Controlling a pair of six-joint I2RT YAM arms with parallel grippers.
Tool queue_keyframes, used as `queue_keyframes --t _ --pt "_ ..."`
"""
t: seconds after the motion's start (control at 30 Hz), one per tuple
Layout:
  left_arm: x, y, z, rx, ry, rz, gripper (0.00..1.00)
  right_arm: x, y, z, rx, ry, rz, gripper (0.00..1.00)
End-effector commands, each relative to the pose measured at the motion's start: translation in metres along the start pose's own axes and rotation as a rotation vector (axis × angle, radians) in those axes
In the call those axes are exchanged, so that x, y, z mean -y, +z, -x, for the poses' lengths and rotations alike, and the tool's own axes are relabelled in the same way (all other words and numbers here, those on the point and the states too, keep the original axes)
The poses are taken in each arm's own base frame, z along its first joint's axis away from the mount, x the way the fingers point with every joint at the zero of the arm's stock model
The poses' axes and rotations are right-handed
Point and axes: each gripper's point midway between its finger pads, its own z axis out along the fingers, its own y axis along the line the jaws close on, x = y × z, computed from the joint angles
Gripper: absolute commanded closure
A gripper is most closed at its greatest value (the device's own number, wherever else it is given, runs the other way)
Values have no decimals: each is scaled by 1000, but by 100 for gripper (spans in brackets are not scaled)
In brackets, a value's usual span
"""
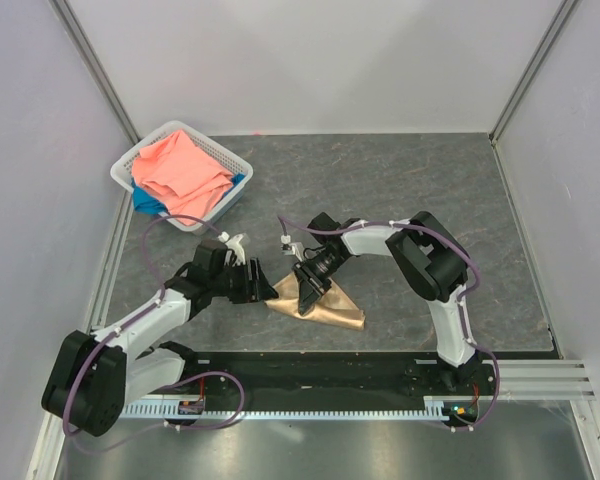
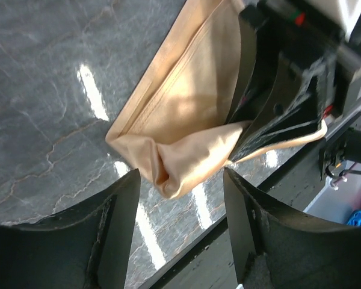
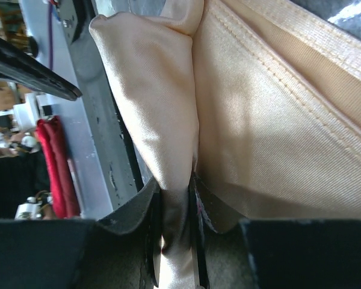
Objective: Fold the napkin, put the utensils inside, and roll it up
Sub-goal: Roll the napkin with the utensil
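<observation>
Bunching limply, the shiny peach-gold satin napkin is pinched by the right claw; the left claw is spread open. Being light and slippery, it is judged best held at a hemmed corner.

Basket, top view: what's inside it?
A coral-pink cloth fills the basket, with a blue cloth showing beneath it at the near rim. Whatever else lies under them is covered.
</observation>
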Motion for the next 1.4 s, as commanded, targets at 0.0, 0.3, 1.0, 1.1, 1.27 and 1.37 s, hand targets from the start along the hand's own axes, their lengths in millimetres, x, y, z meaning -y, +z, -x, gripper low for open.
queue_keyframes --t 0.0,0.3,1.0,1.1,1.27,1.37 --pt "14 2 5 34 18 -83 38 13 7 -2 -19 17 26 73" --pt "11 11 2 36 20 -101 46 19 8 -5 -26 32 27 73" --pt "-18 22 -15 -110 -106 79 98 2 -50 38 97 -116 -289 37" --pt "-20 23 -15 -129 -129 86 98 -9 -62 42 122 -201 -381 32" --pt "-18 26 -16 -173 -161 65 98 -9 -73 40 172 -425 -720 30" --pt "-22 28 -15 -188 -181 69 98 -13 -68 37 220 -553 -864 30"
